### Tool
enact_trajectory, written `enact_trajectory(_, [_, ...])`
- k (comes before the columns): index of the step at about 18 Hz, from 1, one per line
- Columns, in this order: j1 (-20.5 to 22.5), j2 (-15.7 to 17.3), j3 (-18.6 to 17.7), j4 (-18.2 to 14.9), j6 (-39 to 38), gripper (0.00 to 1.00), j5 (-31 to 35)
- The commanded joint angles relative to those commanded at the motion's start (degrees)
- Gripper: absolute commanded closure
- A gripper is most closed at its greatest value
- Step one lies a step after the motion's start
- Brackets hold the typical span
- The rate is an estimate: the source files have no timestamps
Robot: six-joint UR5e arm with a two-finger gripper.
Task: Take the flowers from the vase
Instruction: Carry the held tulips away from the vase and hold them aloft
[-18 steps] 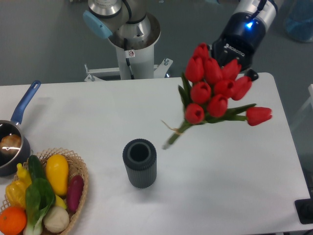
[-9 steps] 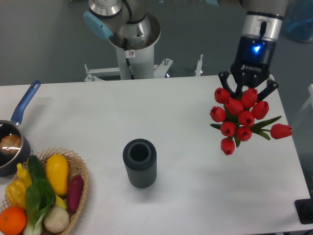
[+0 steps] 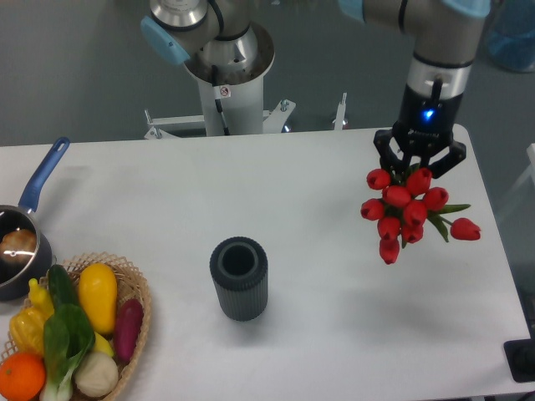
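Black two-finger claw (image 3: 419,160) is gripping the bunch of red tulip buds with green leaves (image 3: 409,210), fingers closing around its upper end. Bunch is hanging directly below the claw, long axis roughly vertical, buds pointing up. Short ribbed dark grey cylinder vase (image 3: 239,277) is sitting empty on the white table (image 3: 334,334), well down-left of the claw.

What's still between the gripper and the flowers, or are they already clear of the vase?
Nothing visible. The gripper is closed on the flowers, which hang from it over bare table at the right. The vase stands apart to the left, upright, its mouth empty.
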Motion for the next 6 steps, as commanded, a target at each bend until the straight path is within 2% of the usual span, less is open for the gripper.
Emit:
enact_trajectory(1, [-1.6,-0.6,1.2,-1.6,0.8,1.00,1.8])
enact_trajectory(4, [-1.9,-2.4,4.9,-8.8,1.0,1.00,2.6])
enact_trajectory(6, [-2.0,-2.6,5.3,-9.2,1.0,1.00,2.6])
